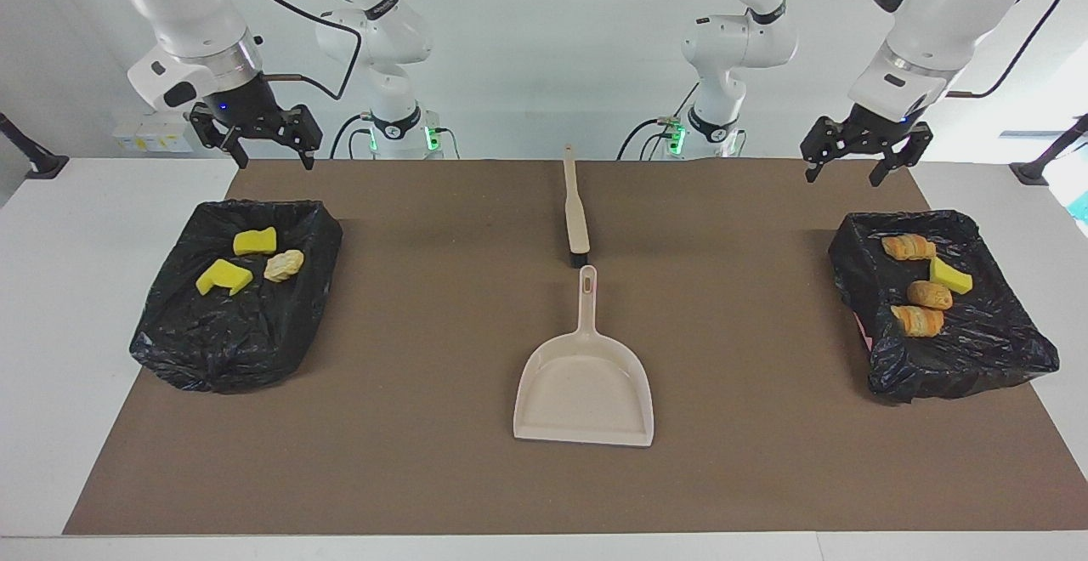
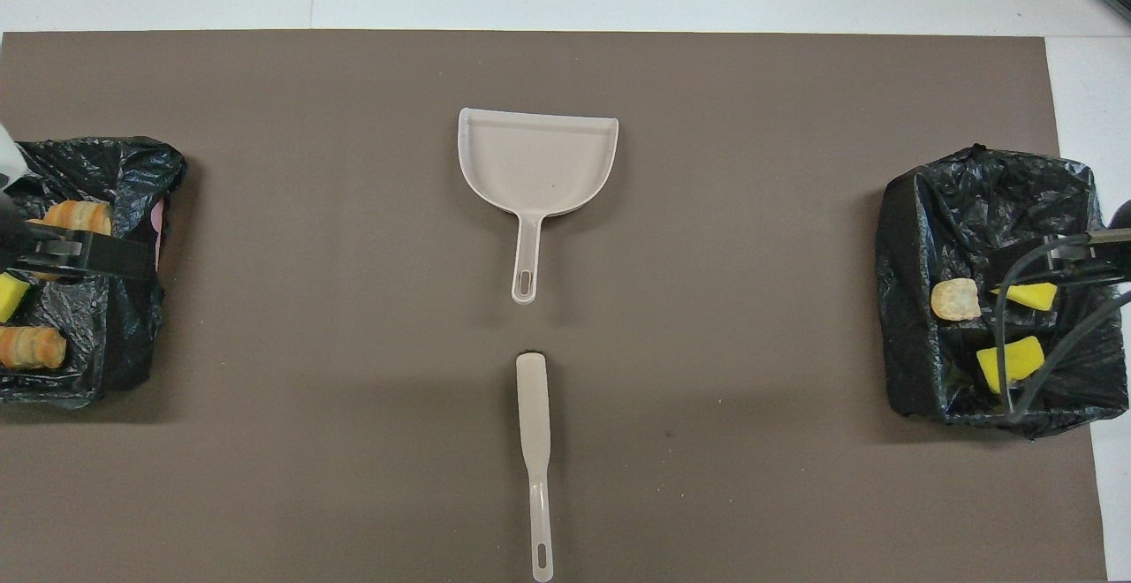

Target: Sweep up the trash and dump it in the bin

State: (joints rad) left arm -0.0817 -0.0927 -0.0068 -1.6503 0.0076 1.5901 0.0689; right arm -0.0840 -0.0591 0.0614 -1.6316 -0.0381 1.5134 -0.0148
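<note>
Right gripper (image 1: 268, 141): in the air over the bin at the right arm's end, fingers spread wide, holding nothing.
Bin at the right arm's end (image 1: 170, 348): black-bagged; it holds two yellow sponge pieces (image 1: 225, 276) and one pale bread-like chunk (image 1: 284, 265).
Brush (image 1: 576, 221): flat on the brown mat (image 1: 408, 459), mid-table, nearer the robots than the dustpan, its bristle end just short of the dustpan's handle tip.
Dustpan (image 1: 585, 387): beige, flat on the mat, handle toward the robots.
Left gripper (image 1: 857, 155): in the air above the other bin, fingers wide apart, empty.
Bin at the left arm's end (image 1: 986, 357): black-bagged; inside are three tan-orange bread chunks (image 1: 916, 320) and one yellow sponge (image 1: 949, 274).
</note>
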